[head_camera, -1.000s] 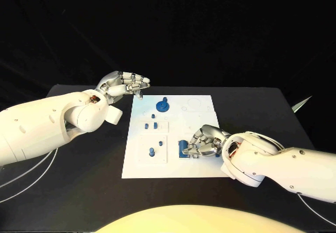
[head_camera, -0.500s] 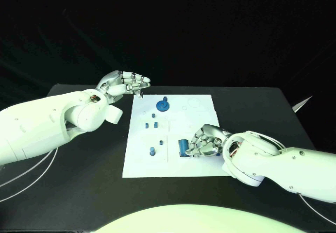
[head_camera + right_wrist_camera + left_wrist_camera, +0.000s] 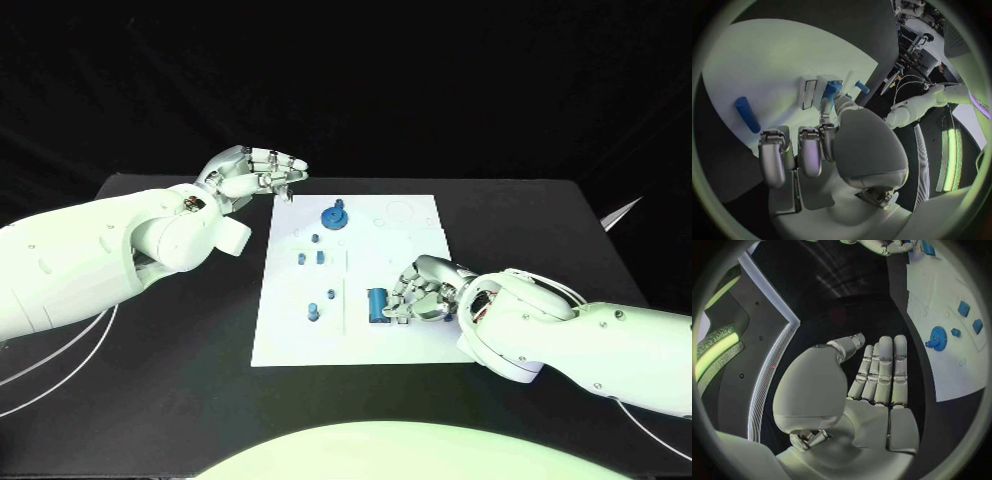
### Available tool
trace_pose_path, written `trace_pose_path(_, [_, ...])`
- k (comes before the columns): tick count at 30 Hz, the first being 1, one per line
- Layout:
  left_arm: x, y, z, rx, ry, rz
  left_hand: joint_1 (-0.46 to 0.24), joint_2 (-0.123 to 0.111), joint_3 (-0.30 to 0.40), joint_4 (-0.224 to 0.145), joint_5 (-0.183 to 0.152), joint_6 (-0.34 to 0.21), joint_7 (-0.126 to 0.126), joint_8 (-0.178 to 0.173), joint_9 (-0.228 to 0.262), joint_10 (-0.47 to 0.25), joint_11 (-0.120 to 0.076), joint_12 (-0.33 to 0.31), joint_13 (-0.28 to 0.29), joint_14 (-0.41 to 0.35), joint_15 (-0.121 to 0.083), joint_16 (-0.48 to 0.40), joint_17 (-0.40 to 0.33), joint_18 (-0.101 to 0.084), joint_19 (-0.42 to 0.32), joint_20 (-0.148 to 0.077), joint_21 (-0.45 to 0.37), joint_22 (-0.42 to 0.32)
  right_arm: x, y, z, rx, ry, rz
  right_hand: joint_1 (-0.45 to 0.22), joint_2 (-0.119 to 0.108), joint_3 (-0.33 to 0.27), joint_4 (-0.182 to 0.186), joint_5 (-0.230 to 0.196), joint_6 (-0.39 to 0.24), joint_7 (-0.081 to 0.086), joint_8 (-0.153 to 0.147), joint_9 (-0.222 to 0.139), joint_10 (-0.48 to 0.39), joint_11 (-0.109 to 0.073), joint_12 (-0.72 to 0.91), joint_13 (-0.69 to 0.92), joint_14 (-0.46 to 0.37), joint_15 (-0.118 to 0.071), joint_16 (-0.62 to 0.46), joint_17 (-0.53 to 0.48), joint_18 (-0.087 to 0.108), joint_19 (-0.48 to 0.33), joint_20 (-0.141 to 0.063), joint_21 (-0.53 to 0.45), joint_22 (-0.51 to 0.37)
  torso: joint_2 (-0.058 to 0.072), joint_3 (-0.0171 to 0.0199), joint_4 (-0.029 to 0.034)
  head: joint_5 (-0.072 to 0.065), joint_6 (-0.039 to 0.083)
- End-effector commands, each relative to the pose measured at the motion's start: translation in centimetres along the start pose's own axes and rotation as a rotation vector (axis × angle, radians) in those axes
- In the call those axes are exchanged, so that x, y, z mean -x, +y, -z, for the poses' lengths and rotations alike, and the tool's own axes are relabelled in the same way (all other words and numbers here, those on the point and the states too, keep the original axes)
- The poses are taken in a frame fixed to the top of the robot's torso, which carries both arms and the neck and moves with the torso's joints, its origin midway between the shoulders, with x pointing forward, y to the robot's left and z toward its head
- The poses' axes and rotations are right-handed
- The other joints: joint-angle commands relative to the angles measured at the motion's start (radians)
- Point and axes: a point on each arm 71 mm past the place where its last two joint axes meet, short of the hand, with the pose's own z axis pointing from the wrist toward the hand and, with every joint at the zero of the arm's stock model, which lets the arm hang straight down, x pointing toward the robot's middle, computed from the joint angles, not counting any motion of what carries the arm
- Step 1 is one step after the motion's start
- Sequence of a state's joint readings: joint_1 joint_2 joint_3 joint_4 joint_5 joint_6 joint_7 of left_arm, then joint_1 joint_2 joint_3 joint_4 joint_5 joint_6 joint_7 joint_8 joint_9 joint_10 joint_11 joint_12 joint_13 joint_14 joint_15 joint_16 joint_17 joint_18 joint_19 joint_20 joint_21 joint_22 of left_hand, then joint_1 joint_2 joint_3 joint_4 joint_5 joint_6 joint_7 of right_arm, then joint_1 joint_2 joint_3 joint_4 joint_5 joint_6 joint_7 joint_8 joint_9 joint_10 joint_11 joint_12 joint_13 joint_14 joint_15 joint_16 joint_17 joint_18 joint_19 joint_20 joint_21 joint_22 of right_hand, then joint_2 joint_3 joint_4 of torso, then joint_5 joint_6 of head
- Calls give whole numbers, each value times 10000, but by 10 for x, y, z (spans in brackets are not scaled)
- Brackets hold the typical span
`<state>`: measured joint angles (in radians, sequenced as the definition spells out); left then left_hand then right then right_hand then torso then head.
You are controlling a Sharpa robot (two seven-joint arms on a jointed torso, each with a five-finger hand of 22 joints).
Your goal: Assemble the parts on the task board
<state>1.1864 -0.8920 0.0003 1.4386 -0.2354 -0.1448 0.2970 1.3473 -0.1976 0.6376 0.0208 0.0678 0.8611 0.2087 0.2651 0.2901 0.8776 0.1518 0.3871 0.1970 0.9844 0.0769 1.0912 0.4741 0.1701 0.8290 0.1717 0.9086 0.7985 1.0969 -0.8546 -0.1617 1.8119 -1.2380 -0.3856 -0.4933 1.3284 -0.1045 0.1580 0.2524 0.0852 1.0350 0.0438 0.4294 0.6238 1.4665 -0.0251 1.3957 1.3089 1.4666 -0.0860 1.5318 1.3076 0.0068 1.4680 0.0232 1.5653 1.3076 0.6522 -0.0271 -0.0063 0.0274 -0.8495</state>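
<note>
The white task board [image 3: 418, 235] lies mid-table. A blue gear [image 3: 336, 217] stands near its far edge, and small blue pegs [image 3: 312, 258] sit in raised white blocks on its left half. A blue cylinder [image 3: 376, 302] lies on the near part of the board. My right hand [image 3: 420, 294] hovers near that cylinder with its fingers curled in and nothing between them. The right wrist view shows the cylinder [image 3: 747, 114] lying free beyond those bent fingers [image 3: 792, 155]. My left hand [image 3: 261, 174] hovers off the board's far left corner, holding nothing, with its fingers [image 3: 882, 370] straight and side by side.
The black table [image 3: 173, 330] extends around the board on all sides. My left forearm [image 3: 101, 250] crosses the table's left side and my right forearm [image 3: 577, 335] covers its near right. The left wrist view shows the gear [image 3: 937, 337] on the board [image 3: 942, 375].
The blue cylinder near my right hand has shifted slightly, and that hand has moved a little. The left arm has stayed still.
</note>
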Motion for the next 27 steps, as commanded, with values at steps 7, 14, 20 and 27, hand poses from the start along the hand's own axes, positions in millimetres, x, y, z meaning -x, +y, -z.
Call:
trace_pose_path(7, [-1, -1, 0, -57, 117, 95, -68, -6, -19, 51, 35, -97, 1, 45, -13, -102, 0, 52, -11, -65, 16, 65, -12, 139, 20, 45, -49, -9, 1, 1, 2, 258, -190, 125, 6, -100, -4, 65, -50, 22, -29, 52, 11, 323, -60, 30, 1574, 842, -67, -3, 1597, -68, 1028, -80, 55, 2632, -4, -2, -2, -6, 15])
trace_pose_path(14, [-1, -1, 0, -90, 107, 93, -57, -8, -17, 48, 35, -98, 1, 54, -12, -119, 2, 60, -12, -84, 18, 63, -14, 138, 18, 46, -67, -20, 13, -7, 15, 406, -807, -469, -115, -335, 90, 261, -46, -404, 182, -237, -109, 310, 102, 12, 1582, 842, 52, -7, 1594, -68, 1028, -7, 55, 2632, -11, 10, -11, -70, 64])
trace_pose_path(20, [-2, -2, 0, -151, 108, 94, -57, -12, -19, 47, 34, -99, 1, 55, -12, -120, 2, 64, -12, -87, 19, 63, -14, 138, 18, 47, -72, -23, 34, -29, 26, 47, -1367, -548, -208, -458, 115, 323, -49, -620, 319, -456, -192, 290, 221, -19, 1576, 842, 154, -5, 1600, -68, 1028, 73, 55, 2632, -17, -6, -32, -175, 105])
trace_pose_path(27, [-2, -2, 0, -185, 112, 97, -57, -12, -19, 47, 34, -99, 1, 55, -12, -120, 2, 64, -12, -87, 19, 63, -14, 138, 18, 47, -72, -23, 50, -59, 36, -600, -1730, -27, -285, -557, 102, 341, -53, -724, 399, -603, -244, 260, 294, -74, 1552, 846, 218, 3, 1621, -68, 1028, 130, 55, 2632, -2, 18, -17, -353, 152])
